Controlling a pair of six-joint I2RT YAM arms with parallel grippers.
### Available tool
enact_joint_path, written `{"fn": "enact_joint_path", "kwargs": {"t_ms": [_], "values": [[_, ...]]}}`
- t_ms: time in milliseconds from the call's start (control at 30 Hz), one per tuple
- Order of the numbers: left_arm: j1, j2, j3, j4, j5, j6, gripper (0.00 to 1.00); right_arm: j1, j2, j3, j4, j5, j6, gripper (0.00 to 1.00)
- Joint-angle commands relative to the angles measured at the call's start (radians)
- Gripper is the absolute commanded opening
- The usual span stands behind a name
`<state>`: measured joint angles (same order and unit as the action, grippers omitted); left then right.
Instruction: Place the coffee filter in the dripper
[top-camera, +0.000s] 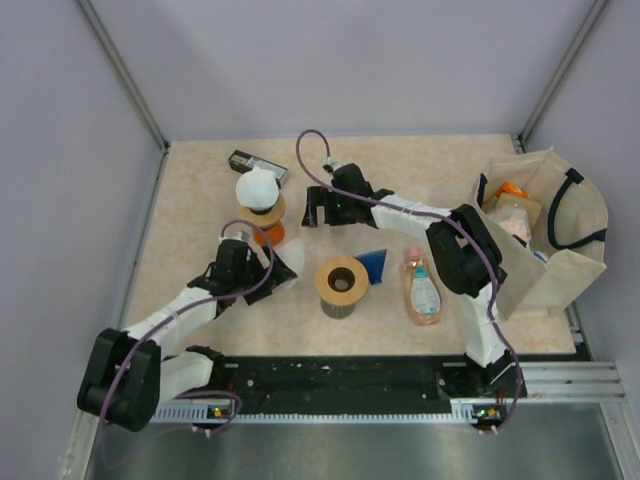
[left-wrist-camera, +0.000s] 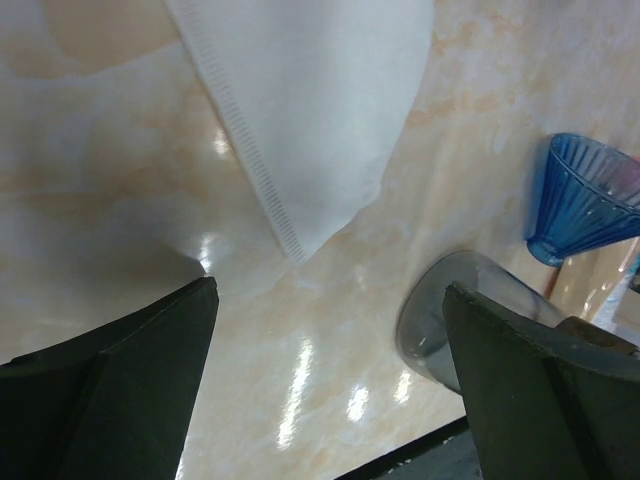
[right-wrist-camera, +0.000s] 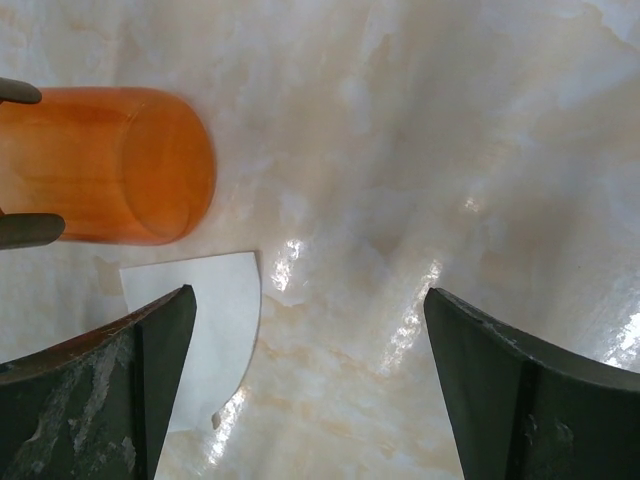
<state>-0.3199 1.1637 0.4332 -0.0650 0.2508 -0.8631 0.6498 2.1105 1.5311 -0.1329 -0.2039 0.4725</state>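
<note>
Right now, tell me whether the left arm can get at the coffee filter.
Probably yes: the left gripper hangs open just short of the coffee filter, which lies flat on the table, nothing between them.

Tabletop (top-camera: 420, 160): beige, marble-patterned, glossy, with bright light reflections in both wrist views. Back wall (top-camera: 340, 60) and side panels (top-camera: 50, 220): plain pale lavender, at the top, left and right of the frame. Aluminium posts (top-camera: 122, 72) slant down from the upper corners. Grey metal sheet (top-camera: 400, 450) spans the bottom edge.
</note>
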Motion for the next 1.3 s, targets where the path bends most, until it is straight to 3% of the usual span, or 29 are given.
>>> {"fn": "enact_joint_path", "kwargs": {"t_ms": [0, 100, 200, 400, 533, 733, 1267], "values": [[-0.001, -0.134, -0.001, -0.2, -0.189, 0.032, 0.99, 0.016, -0.073, -0.019, 0.009, 0.014, 0.002, 0.96], [0.002, -0.194, -0.007, -0.19, -0.292, 0.026, 0.99, 0.033, -0.064, -0.022, 0.007, 0.009, 0.017, 0.96], [0.008, -0.197, -0.027, -0.069, -0.327, 0.02, 0.99, 0.05, -0.05, -0.022, 0.012, 0.006, 0.055, 0.94], [0.007, -0.075, -0.057, 0.191, -0.268, -0.054, 0.99, 0.079, -0.037, -0.037, 0.029, 0.035, 0.146, 0.86], [0.004, 0.01, -0.025, 0.204, -0.173, -0.07, 0.97, 0.082, -0.021, -0.046, 0.048, 0.023, 0.187, 0.8], [0.002, 0.063, -0.065, 0.289, -0.14, -0.103, 0.95, 0.103, -0.001, -0.048, 0.061, -0.003, 0.207, 0.71], [-0.002, 0.108, -0.057, 0.321, -0.124, -0.099, 0.95, 0.129, 0.083, 0.001, 0.055, -0.143, 0.235, 0.65]]}}
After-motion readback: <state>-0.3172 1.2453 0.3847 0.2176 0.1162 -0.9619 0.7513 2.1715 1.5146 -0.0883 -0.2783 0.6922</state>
